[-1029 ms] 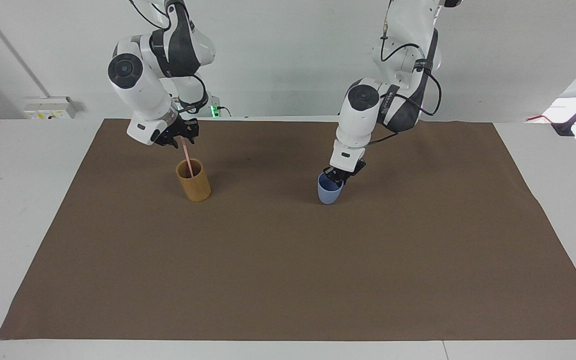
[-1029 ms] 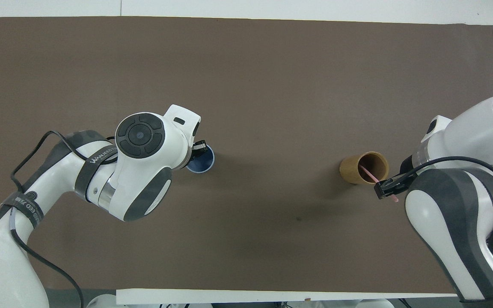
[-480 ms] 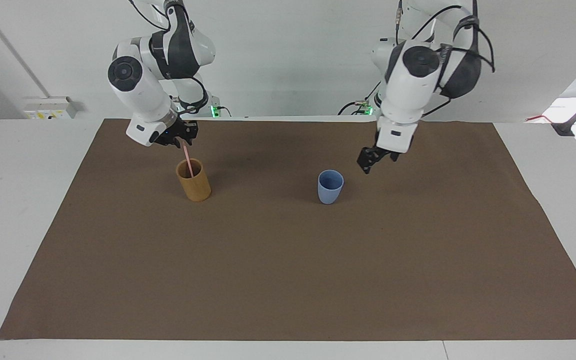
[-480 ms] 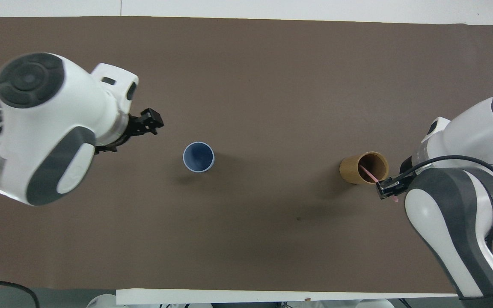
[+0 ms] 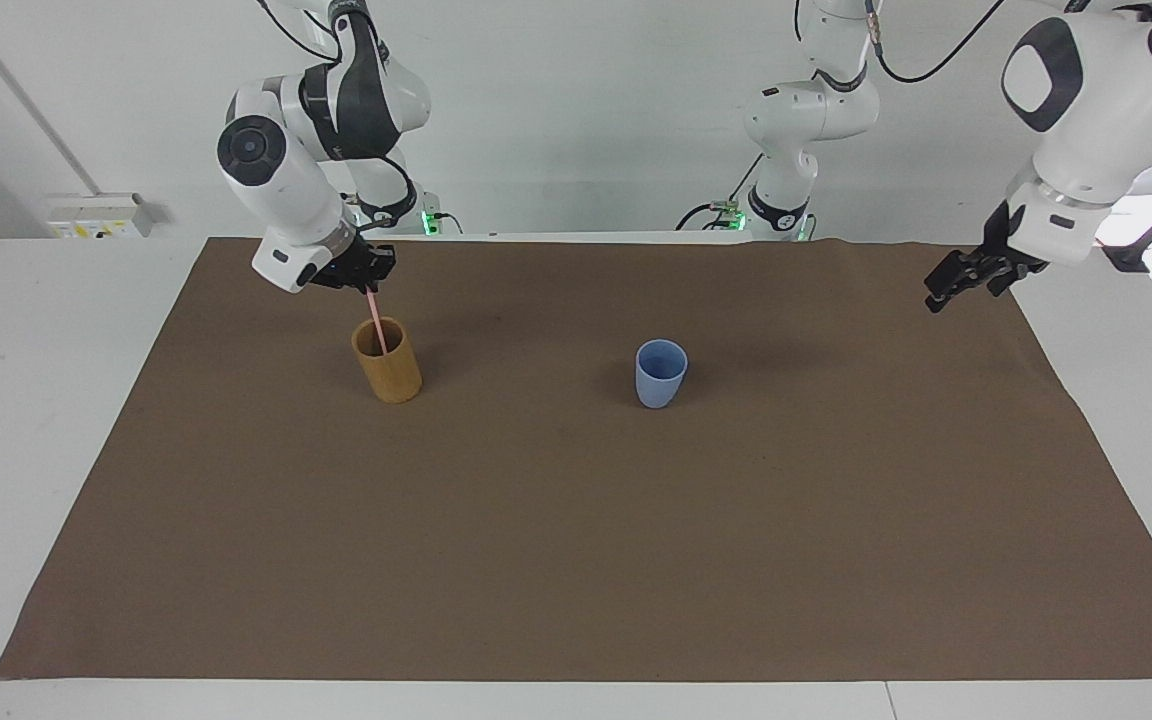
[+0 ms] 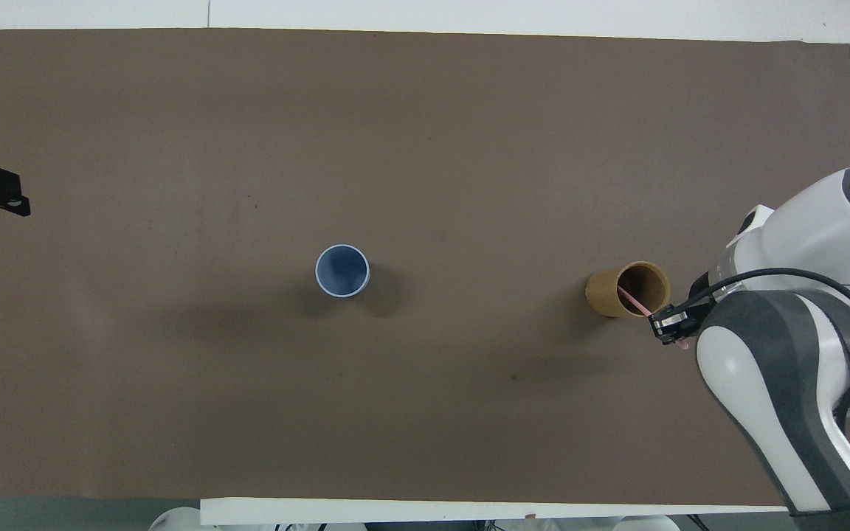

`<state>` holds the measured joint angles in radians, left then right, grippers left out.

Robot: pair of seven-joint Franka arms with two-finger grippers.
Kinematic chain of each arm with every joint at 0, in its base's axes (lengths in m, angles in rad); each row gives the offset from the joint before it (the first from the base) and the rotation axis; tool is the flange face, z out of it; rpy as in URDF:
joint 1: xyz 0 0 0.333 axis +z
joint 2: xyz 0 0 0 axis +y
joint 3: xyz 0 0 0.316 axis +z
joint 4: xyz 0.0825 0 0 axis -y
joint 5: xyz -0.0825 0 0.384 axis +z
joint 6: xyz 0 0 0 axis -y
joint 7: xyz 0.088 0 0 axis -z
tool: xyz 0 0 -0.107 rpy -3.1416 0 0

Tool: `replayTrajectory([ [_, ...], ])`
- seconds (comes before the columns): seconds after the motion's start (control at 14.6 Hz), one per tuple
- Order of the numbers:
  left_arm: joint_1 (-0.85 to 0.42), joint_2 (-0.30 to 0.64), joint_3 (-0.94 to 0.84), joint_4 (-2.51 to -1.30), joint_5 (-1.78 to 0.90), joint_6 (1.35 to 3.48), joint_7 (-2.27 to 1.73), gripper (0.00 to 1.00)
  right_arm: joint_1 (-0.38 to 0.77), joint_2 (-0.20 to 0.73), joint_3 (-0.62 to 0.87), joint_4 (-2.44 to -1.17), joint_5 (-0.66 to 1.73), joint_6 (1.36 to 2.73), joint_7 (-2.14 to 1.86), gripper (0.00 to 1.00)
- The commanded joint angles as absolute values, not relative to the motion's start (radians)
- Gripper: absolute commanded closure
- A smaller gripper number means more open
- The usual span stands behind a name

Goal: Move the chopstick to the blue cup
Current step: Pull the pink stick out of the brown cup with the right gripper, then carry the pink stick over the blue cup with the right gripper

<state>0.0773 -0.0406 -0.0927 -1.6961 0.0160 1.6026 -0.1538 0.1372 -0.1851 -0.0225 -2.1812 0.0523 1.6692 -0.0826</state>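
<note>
Chopstick, thin pale pink, leans tilted in tan cup.

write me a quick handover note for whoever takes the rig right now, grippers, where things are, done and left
Right gripper: shut on the chopstick, just above the tan cup.
Left gripper: open, empty, waiting in the air over the mat's edge at the left arm's end of the table.
Chopstick: lower end in the tan cup, leaning toward the robots.
Blue cup: upright, empty, mid-mat, beside the tan cup toward the left arm's end.
Done: chopstick gripped.
Left: lift it out, carry it to the blue cup, drop it in.
</note>
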Motion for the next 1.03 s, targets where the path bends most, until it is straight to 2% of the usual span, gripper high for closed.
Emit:
replayTrajectory([
  [0.0, 0.077, -0.025, -0.107, -1.674, 0.014, 1.583, -0.143, 0.00, 0.135, -0.140, -0.020, -2.041, 0.015, 1.533, -0.071, 1.00],
  [0.21, 0.075, -0.029, -0.109, -1.683, 0.015, 1.588, -0.147, 0.00, 0.135, -0.014, -0.020, -1.716, 0.015, 1.276, -0.069, 1.00],
  [0.34, 0.075, -0.029, -0.109, -1.683, 0.015, 1.586, -0.149, 0.00, 0.147, 0.032, -0.014, -1.546, 0.031, 1.137, -0.046, 1.00],
  [0.48, 0.077, -0.029, -0.109, -1.683, 0.015, 1.586, -0.149, 0.00, 0.216, 0.119, -0.009, -1.354, 0.060, 1.022, 0.042, 1.00],
  [0.55, 0.075, -0.029, -0.109, -1.683, 0.015, 1.586, -0.149, 0.00, 0.257, 0.149, -0.009, -1.294, 0.116, 1.008, 0.140, 1.00],
  [0.69, 0.075, -0.029, -0.109, -1.683, 0.015, 1.586, -0.149, 0.00, 0.332, 0.167, -0.008, -1.275, 0.259, 1.055, 0.395, 1.00],
  [0.96, 0.077, -0.029, -0.109, -1.683, 0.015, 1.586, -0.149, 0.00, 0.562, 0.213, -0.006, -1.272, 0.417, 1.311, 0.821, 1.00],
])
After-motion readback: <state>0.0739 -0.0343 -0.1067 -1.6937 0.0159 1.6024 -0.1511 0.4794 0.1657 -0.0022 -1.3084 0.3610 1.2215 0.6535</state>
